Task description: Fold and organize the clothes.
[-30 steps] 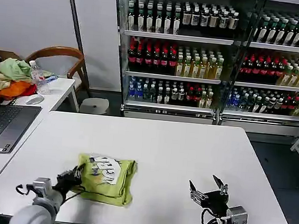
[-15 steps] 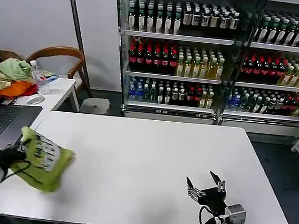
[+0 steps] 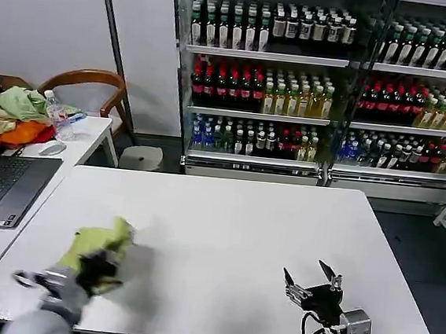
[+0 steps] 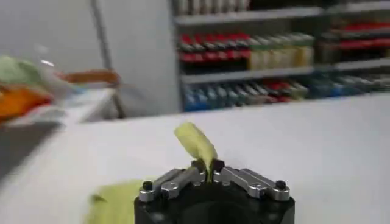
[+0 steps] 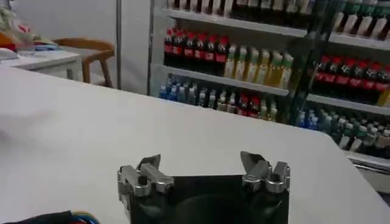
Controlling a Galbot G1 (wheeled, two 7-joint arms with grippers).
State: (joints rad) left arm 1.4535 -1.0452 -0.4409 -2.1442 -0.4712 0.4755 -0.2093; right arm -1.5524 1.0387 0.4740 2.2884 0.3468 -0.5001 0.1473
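Note:
The clothes, a lime yellow-green T-shirt (image 3: pixel 99 243), hang bunched over the table's front left part. My left gripper (image 3: pixel 100 266) is shut on the cloth. In the left wrist view a fold of the T-shirt (image 4: pixel 196 143) sticks up from between the closed jaws of the left gripper (image 4: pixel 209 166), and more of it trails below. My right gripper (image 3: pixel 312 281) stands open near the front right of the white table (image 3: pixel 248 233), with nothing between its fingers; the right wrist view has the right gripper (image 5: pixel 200 163) over bare tabletop.
An open laptop (image 3: pixel 0 187) lies at the table's left edge. A side table at back left holds a heap of pale green, cream and orange garments (image 3: pixel 14 115), a water bottle (image 3: pixel 57 116) and a mouse. A wooden chair and drink coolers (image 3: pixel 326 82) stand behind.
The left gripper swung the T-shirt from the front centre out past the left edge, then back over the table's front left. The right gripper barely moved.

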